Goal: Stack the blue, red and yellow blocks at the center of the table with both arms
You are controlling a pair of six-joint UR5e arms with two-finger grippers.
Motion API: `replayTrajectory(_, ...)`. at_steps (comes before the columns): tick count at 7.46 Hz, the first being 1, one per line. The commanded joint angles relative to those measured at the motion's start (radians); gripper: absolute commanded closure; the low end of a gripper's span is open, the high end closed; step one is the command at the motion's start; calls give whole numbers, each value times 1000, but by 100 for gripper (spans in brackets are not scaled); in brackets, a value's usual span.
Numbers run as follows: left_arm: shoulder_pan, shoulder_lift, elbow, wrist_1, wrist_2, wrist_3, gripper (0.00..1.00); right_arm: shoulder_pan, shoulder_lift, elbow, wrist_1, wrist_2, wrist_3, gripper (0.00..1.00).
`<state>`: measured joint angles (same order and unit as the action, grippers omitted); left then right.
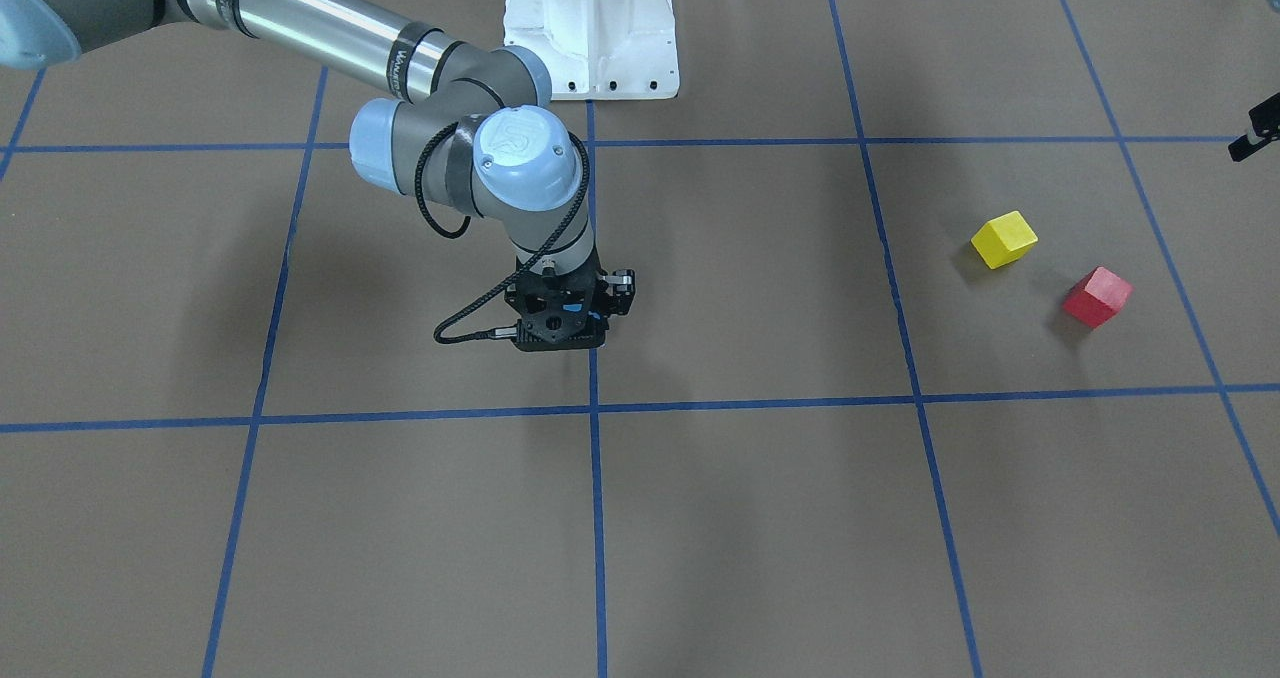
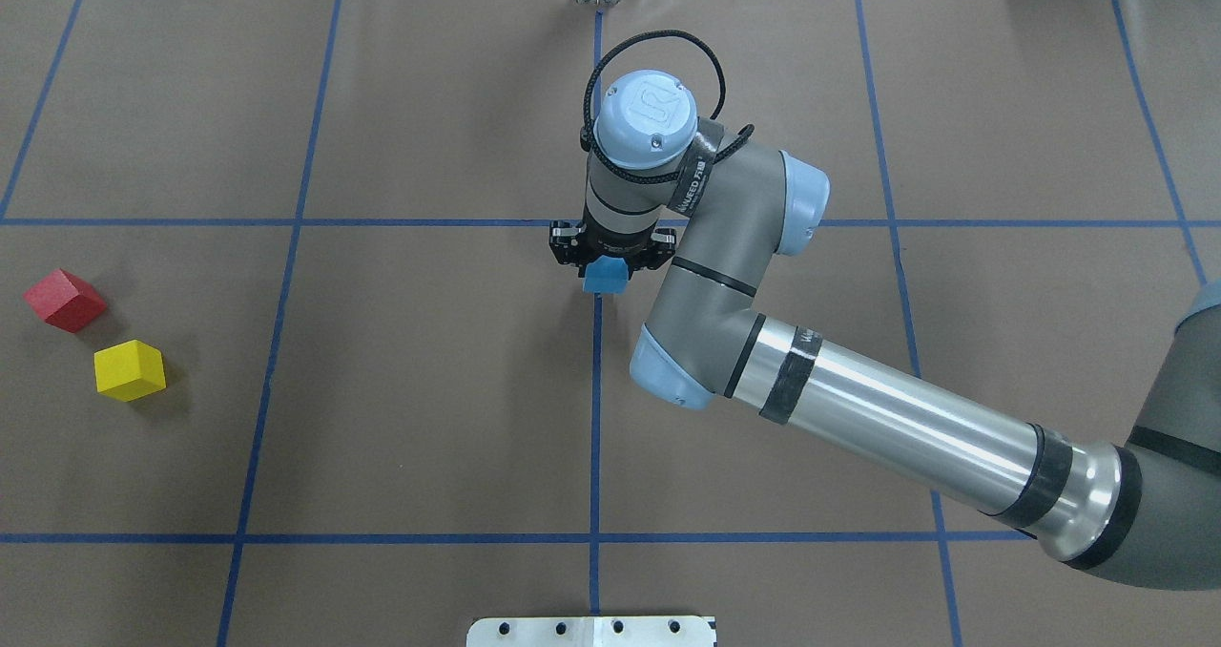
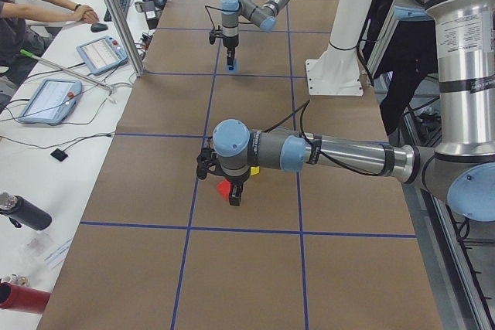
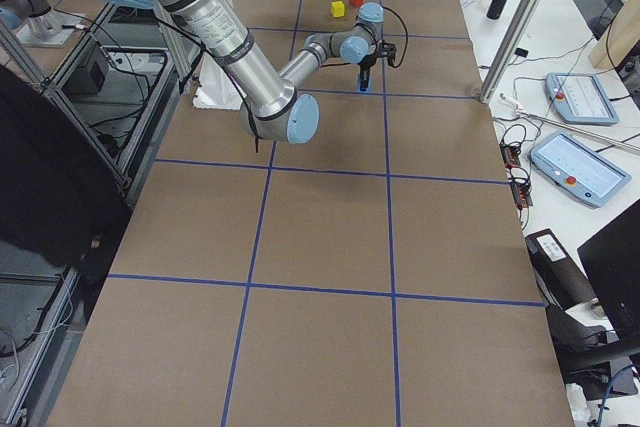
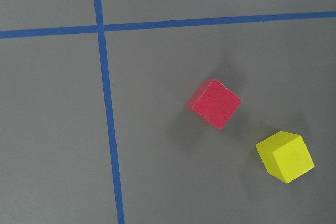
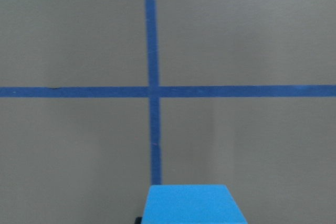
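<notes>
My right gripper [image 2: 603, 267] points down near the table's centre, by the crossing of blue tape lines, and is shut on the blue block [image 2: 604, 278]. The block fills the bottom of the right wrist view [image 6: 191, 204]; I cannot tell whether it touches the table. The red block [image 2: 65, 300] and the yellow block [image 2: 130, 370] lie close together, apart, on my left side. Both show in the left wrist view, red [image 5: 216, 103] and yellow [image 5: 286, 157]. My left gripper [image 3: 234, 199] hangs above the red block [image 3: 223, 188]; I cannot tell whether it is open.
The white robot base [image 1: 590, 28] stands at the table's near edge. Blue tape lines [image 2: 596, 418] divide the brown table into squares. An operators' bench with tablets [image 3: 46, 100] and a metal post [image 3: 116, 17] runs along the far side.
</notes>
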<state>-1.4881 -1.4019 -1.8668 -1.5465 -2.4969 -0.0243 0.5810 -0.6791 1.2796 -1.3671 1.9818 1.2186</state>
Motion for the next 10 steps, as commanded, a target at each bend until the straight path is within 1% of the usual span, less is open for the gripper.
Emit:
replayTrajectory(1,0,0,-2,0,-2,0,0,-23,10,-25,20,-15,74,100)
replayTrajectory(3,0,0,-2,0,-2,0,0,-23,9,-32,19,-34,75,100)
replayTrajectory(6,0,-2,-2,0,-2,0,0,-26,7,-43,19,-35,68,100)
replayTrajectory(7,0,-2,-2,0,-2,0,0,-26,7,-45,19,-35,64,74)
replayTrajectory(8,0,-3,-2,0,-2,-2,0,-27,7,-46,19,-44,56,13)
replayTrajectory(9,0,-3,0,0,-2,0,0,-32,9,-46,19,-55,55,1)
replayTrajectory(10,0,-3,8,0,-2,0,0,-33,9,-45,19,-58,35,0)
